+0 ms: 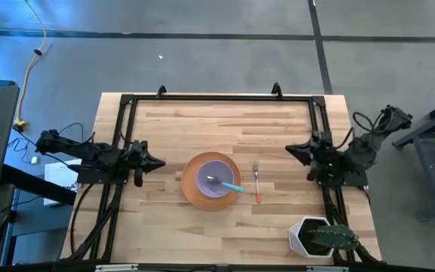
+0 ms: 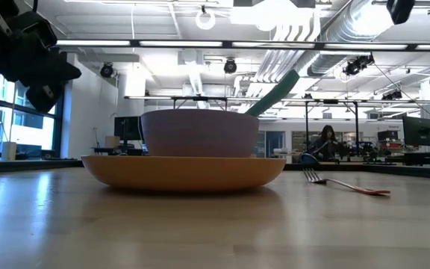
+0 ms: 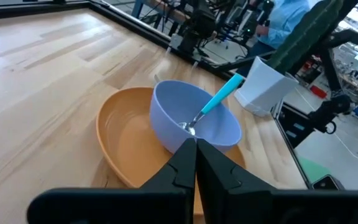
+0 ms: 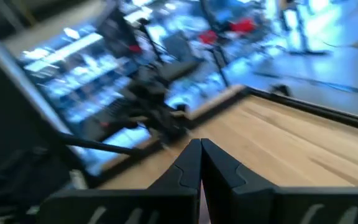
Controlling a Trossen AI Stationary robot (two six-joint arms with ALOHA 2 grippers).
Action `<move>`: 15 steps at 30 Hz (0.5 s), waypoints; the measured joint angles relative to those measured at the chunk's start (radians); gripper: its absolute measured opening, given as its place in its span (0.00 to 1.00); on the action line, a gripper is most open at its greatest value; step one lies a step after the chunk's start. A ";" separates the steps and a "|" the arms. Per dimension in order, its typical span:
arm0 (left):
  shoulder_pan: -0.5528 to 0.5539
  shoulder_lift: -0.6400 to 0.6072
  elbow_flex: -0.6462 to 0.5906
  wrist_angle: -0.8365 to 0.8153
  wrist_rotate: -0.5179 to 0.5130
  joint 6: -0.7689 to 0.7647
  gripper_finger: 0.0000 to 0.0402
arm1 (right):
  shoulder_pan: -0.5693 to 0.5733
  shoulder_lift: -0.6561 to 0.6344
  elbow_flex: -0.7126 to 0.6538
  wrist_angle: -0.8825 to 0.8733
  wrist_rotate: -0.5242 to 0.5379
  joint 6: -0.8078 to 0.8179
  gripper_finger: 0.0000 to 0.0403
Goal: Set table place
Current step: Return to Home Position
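The orange plate (image 1: 193, 193) rests flat on the table (image 1: 202, 128) near its middle. The lavender bowl (image 1: 219, 181) sits in the plate, seen also in the left wrist view (image 3: 194, 121) and the low view (image 2: 198, 133). The teal-handled spoon (image 1: 229, 185) leans in the bowl, metal end down, handle over the rim (image 3: 222, 94). The orange-handled fork (image 1: 256, 183) lies flat right of the plate, also low in the low view (image 2: 346, 184). My left gripper (image 1: 159, 162) hangs shut left of the plate (image 3: 196, 149). My right gripper (image 1: 290, 151) is shut at the table's right side (image 4: 200, 149).
A white angular pot with a green plant (image 1: 319, 237) stands at the table's near right corner, also seen in the left wrist view (image 3: 263, 84). The black rail frame (image 1: 217, 97) edges the table. Bare wood lies on the far half.
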 joint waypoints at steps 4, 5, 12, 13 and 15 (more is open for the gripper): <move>0.000 0.000 0.000 0.000 -0.018 -0.014 0.00 | -0.042 -0.100 -0.090 0.122 -0.120 -0.093 0.00; 0.000 0.000 0.000 0.000 -0.027 -0.018 0.00 | -0.053 -0.115 -0.098 0.120 -0.142 -0.095 0.00; 0.000 0.000 0.000 0.000 -0.059 0.018 0.00 | -0.125 -0.136 -0.107 0.092 -0.344 -0.217 0.00; 0.000 0.000 0.000 0.000 -0.065 0.028 0.00 | -0.134 -0.136 -0.107 0.090 -0.359 -0.236 0.00; 0.000 0.000 0.000 0.001 -0.087 0.042 0.00 | -0.153 -0.142 -0.107 0.080 -0.390 -0.270 0.00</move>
